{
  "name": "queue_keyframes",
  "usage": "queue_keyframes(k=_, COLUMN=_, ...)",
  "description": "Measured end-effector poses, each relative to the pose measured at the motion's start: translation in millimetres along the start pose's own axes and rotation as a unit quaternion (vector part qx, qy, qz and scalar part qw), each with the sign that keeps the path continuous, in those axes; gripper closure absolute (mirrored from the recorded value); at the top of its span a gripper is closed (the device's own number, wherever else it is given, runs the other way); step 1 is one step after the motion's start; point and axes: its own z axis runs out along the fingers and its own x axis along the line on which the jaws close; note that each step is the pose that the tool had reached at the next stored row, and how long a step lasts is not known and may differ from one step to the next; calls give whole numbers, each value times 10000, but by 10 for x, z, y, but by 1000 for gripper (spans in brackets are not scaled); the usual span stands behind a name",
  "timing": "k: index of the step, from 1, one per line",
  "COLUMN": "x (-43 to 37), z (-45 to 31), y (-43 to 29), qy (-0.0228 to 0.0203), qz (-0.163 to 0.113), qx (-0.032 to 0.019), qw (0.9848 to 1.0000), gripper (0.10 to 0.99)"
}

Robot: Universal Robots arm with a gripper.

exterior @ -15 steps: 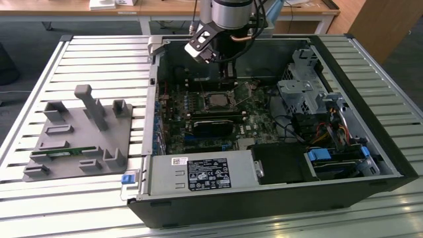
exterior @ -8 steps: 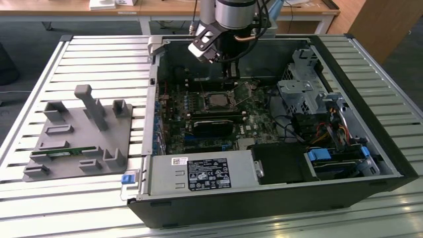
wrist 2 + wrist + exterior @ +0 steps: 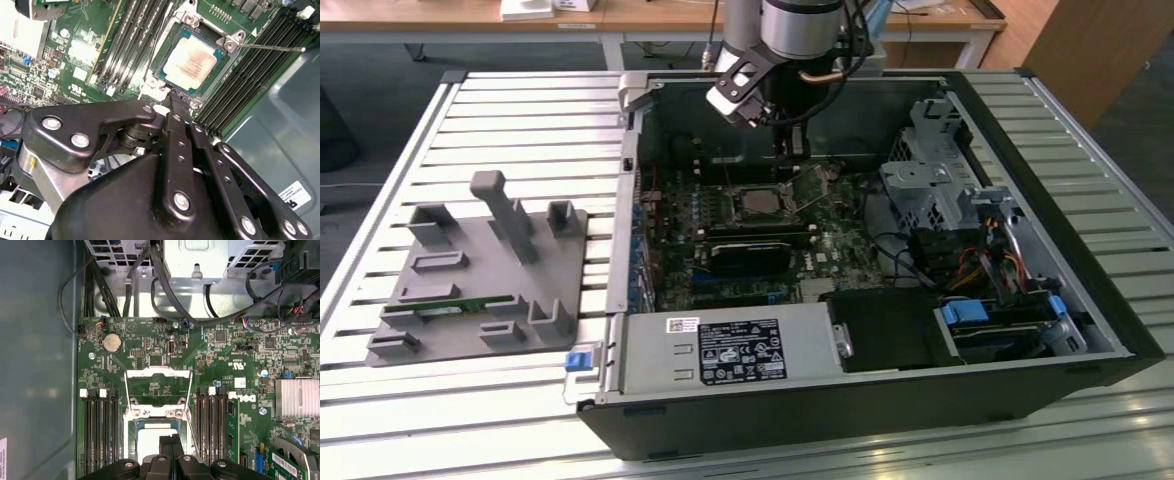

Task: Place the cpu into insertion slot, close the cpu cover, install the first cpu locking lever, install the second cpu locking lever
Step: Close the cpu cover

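Observation:
The cpu (image 3: 192, 61), a pale silver square chip, lies flat inside the insertion slot (image 3: 134, 426) on the green motherboard; it is also seen in the first wrist view (image 3: 150, 440) and the exterior view (image 3: 758, 205). The cpu cover (image 3: 157, 371), a thin silver frame, stands swung open at the slot's hinge side. A thin wire locking lever (image 3: 270, 47) sticks out free beside the socket. My gripper (image 3: 170, 440) hovers just over one edge of the cpu, its two black fingers pressed together and holding nothing; it is also seen in the other views (image 3: 174, 96) (image 3: 787, 152).
Black memory slots (image 3: 97, 430) flank the socket on both sides. A finned heatsink (image 3: 297, 397) and cable bundles (image 3: 165, 290) sit nearby. The case walls (image 3: 634, 180), drive cage (image 3: 927, 185) and power supply (image 3: 727, 350) hem in the board. A grey fixture (image 3: 480, 270) stands outside the case.

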Motion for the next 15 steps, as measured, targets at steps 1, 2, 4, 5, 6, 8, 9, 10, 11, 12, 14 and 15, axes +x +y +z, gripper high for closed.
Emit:
queue_keyframes(k=1, x=0, z=0, y=10, qy=0, qz=0, qx=0, qw=10000, gripper=980)
queue_keyframes(k=2, x=1, z=0, y=19, qy=0, qz=0, qx=0, qw=10000, gripper=980)
queue_keyframes(k=4, x=1, z=1, y=35, qy=0, qz=0, qx=0, qw=10000, gripper=980)
queue_keyframes(k=5, x=1, z=1, y=44, qy=0, qz=0, qx=0, qw=10000, gripper=980)
queue_keyframes(k=6, x=2, z=1, y=53, qy=0, qz=0, qx=0, qw=10000, gripper=980)
queue_keyframes(k=8, x=2, z=2, y=66, qy=0, qz=0, qx=0, qw=10000, gripper=980)
queue_keyframes(k=9, x=2, z=2, y=72, qy=0, qz=0, qx=0, qw=10000, gripper=980)
queue_keyframes(k=10, x=2, z=2, y=78, qy=0, qz=0, qx=0, qw=10000, gripper=980)
queue_keyframes(k=11, x=3, z=2, y=88, qy=0, qz=0, qx=0, qw=10000, gripper=980)
queue_keyframes(k=12, x=3, z=3, y=99, qy=0, qz=0, qx=0, qw=10000, gripper=980)
queue_keyframes(k=14, x=4, z=3, y=119, qy=0, qz=0, qx=0, qw=10000, gripper=980)
queue_keyframes(k=15, x=4, z=4, y=131, qy=-1, qz=0, qx=0, qw=10000, gripper=980)
